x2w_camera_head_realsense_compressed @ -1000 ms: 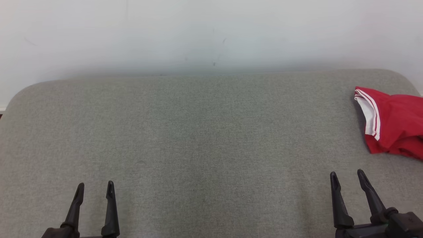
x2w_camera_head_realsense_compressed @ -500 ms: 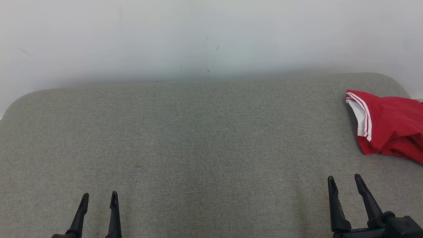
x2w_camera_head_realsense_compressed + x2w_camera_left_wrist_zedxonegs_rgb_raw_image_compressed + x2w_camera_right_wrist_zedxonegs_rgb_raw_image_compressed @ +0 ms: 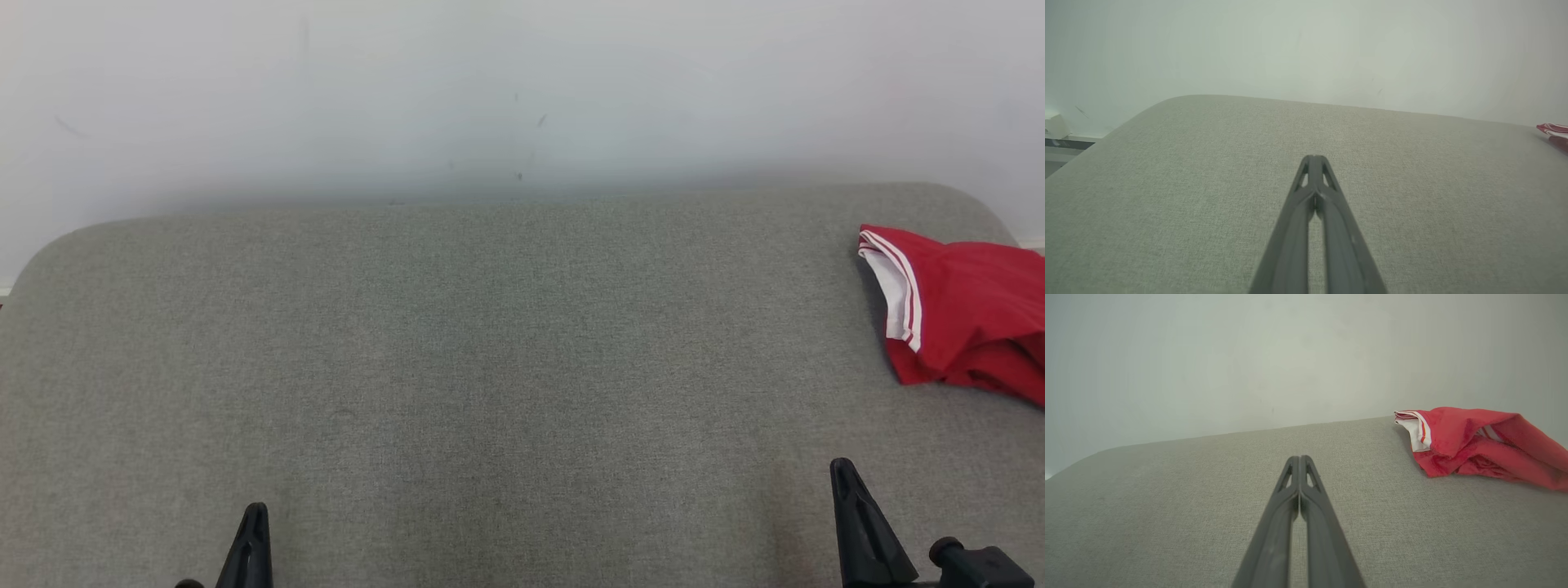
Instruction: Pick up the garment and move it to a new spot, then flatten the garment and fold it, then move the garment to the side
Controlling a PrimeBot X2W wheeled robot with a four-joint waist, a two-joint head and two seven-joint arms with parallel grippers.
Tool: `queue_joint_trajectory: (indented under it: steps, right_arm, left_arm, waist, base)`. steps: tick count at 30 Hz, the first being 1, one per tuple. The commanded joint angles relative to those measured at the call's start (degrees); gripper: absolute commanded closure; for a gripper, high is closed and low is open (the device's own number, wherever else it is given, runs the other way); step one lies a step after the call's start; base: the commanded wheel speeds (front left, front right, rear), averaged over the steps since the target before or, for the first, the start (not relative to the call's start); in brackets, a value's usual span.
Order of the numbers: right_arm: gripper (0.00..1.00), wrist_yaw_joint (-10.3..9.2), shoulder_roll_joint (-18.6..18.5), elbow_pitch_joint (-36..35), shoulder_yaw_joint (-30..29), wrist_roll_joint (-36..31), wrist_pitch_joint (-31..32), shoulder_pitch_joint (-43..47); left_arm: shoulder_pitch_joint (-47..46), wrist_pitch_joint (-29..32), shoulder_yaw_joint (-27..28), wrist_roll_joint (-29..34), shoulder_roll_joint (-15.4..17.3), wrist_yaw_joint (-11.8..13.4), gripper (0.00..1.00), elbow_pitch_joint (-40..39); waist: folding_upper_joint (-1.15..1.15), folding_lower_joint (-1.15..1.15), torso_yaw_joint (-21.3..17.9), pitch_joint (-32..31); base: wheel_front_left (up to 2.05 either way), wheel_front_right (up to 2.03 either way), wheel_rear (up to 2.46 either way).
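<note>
The garment (image 3: 963, 314) is red with a white, red-striped edge; it lies crumpled at the far right of the grey padded table (image 3: 490, 351), running past the head view's right edge. It also appears as the garment (image 3: 1478, 443) in the right wrist view and as a sliver of garment (image 3: 1553, 132) in the left wrist view. My right gripper (image 3: 845, 474) sits at the lower right, short of the cloth, and its own view shows the gripper (image 3: 1299, 458) shut with nothing in it. My left gripper (image 3: 255, 510) rests at the lower left; its tips (image 3: 1314, 158) meet, shut and empty.
A plain white wall (image 3: 522, 90) rises behind the table's rounded far edge. A small white box (image 3: 1056, 126) stands on a ledge beyond the table's left corner.
Both grippers went from open to shut and drew back toward the bottom edge. The head camera shifted slightly, so the table and garment sit a little lower in the picture.
</note>
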Motion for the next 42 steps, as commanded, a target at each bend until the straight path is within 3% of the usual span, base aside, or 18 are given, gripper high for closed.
queue_joint_trajectory:
  steps: [1, 42]
  right_arm:
    - [1.00, 0.00, -0.14, -0.50, -0.08, 3.59, 0.55, -0.69]
    - [1.00, -0.05, -0.84, 5.20, -1.31, 41.74, 7.28, -6.68]
  left_arm:
    - [-1.21, 1.02, 0.60, -3.52, 0.15, -0.21, 1.00, -0.11]
    - [-6.12, 10.34, 2.38, -41.66, 0.07, -2.21, 1.00, 3.01]
  waist:
    - [0.00, 0.00, -0.01, -0.01]
    - [0.00, 0.00, -0.28, -0.21]
  base:
    - [0.00, 0.00, 0.00]
    - [0.00, 0.00, 0.00]
